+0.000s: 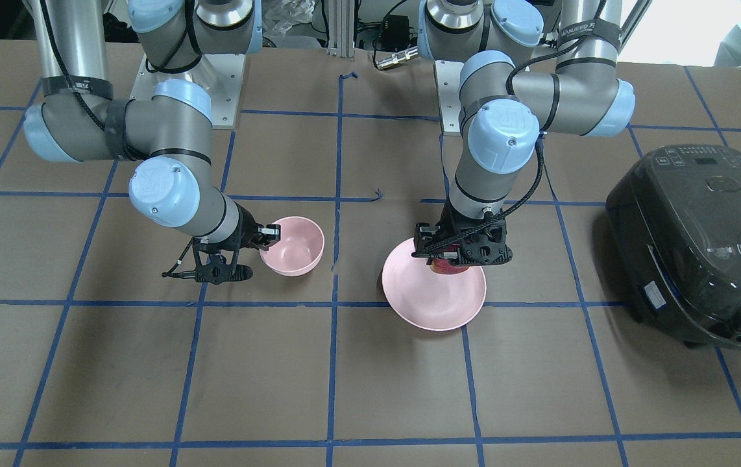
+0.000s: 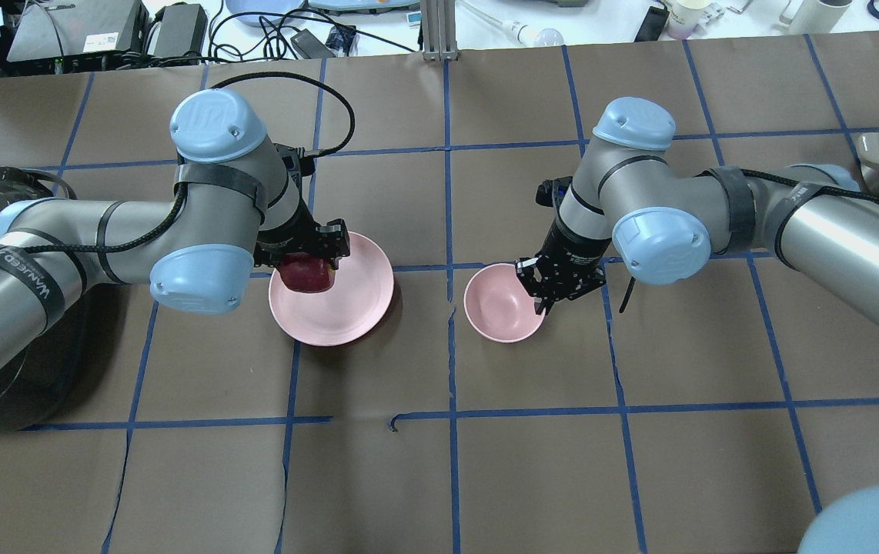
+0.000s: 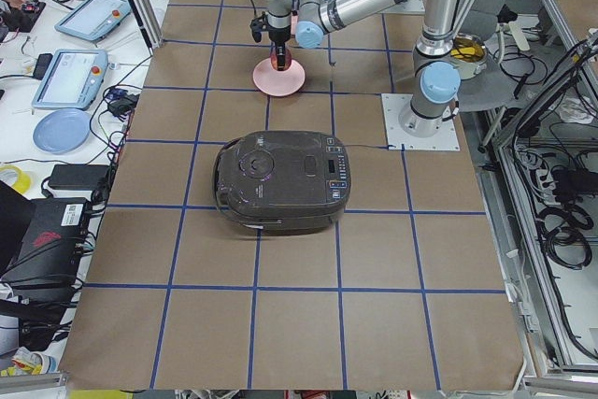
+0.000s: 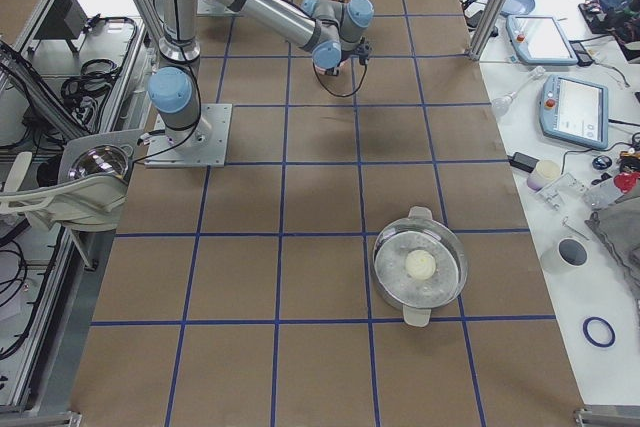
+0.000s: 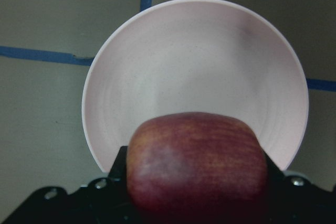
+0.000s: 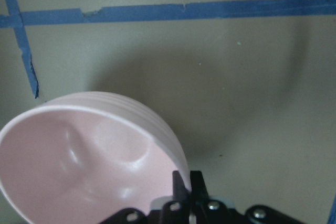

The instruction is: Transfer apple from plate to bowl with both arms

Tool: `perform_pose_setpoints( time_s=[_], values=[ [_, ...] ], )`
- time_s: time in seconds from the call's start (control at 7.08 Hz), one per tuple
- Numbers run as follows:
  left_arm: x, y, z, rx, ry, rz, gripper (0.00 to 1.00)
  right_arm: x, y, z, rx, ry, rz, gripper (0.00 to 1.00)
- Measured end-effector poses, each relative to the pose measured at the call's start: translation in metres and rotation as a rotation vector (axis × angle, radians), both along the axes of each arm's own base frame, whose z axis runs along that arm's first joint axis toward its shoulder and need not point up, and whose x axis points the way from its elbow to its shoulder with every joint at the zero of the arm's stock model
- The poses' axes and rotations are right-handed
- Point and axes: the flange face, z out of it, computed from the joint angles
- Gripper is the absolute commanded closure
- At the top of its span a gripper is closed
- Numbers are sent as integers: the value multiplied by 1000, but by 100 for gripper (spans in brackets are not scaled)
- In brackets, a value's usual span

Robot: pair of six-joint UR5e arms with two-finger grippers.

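The dark red apple (image 2: 305,273) is held in my left gripper (image 2: 309,260), just above the robot-side part of the pale pink plate (image 2: 355,308). The left wrist view shows the apple (image 5: 197,166) between the jaws with the plate (image 5: 194,66) below. In the front view the apple (image 1: 443,266) sits under the left gripper (image 1: 451,259) over the plate (image 1: 432,301). My right gripper (image 2: 543,296) is shut on the rim of the small pink bowl (image 2: 501,304). The right wrist view shows the bowl (image 6: 79,156) tilted, its rim pinched in the right gripper (image 6: 186,187).
A black rice cooker (image 1: 701,240) stands on the robot's left side, beside the left arm. A glass-lidded pot (image 4: 420,265) stands far on the robot's right. Blue tape lines grid the brown table. Bowl and plate stand about one bowl's width apart.
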Motion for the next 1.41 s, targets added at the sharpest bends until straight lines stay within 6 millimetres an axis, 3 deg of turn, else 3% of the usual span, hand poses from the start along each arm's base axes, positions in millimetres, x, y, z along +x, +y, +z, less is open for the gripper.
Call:
perform_pose_setpoints(
  time_s=[0.14,0.42,0.56,0.71,0.99,1.41],
  values=[
    [-7,3,3,-6,9,-47,90,1,2,-1,0,11,8,0],
    [-34,13,12,-23,35,-136,90,-5,2,7,-9,55,11,0],
    [-49,17,18,-37,39,-166,90,-12,0,24,-29,77,4,0],
    [-60,18,24,-48,43,-175,91,-24,-5,55,-56,100,-8,0],
    [-88,26,28,-57,57,-148,91,-59,-13,137,-100,183,-38,0],
    [-160,56,22,-61,82,-65,92,-71,20,252,-161,216,-53,0]
  ],
)
